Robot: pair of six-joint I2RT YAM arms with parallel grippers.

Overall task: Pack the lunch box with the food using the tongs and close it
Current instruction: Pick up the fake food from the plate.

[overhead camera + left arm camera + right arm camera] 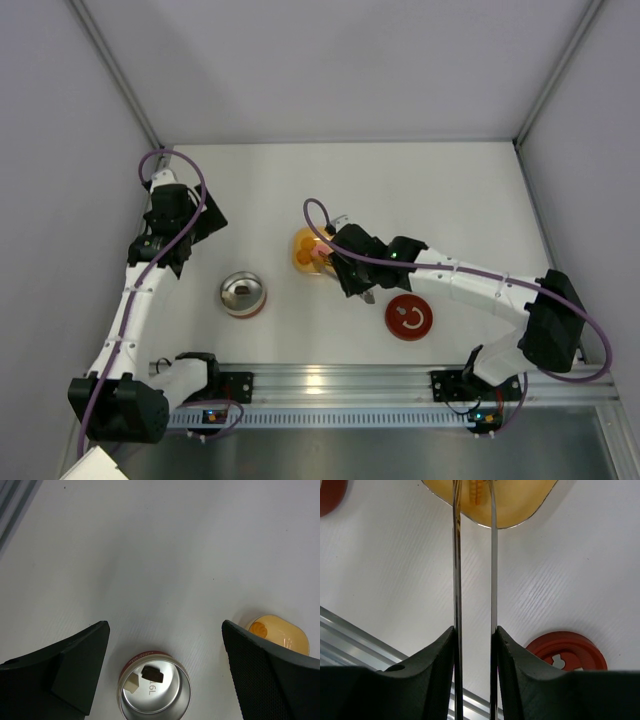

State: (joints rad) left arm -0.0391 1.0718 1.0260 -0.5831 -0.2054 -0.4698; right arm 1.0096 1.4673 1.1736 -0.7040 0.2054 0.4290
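The lunch box (243,294) stands open on the table, left of centre. In the left wrist view the lunch box (154,692) holds a dark brown piece (152,674) and a pale piece (131,684). My left gripper (164,626) hangs open above and behind it, holding nothing. My right gripper (475,630) is shut on the tongs (457,570), squeezing their two arms close together. The tong tips reach into the yellow dish (520,505), either side of an orange piece of food (476,492). From above, the right gripper (350,268) sits at the dish's right edge.
The yellow dish (303,250) with orange and pink food lies mid-table. A flat red disc (409,317) with a white mark lies right of it, near the front rail (330,380). Grey walls close the table on three sides.
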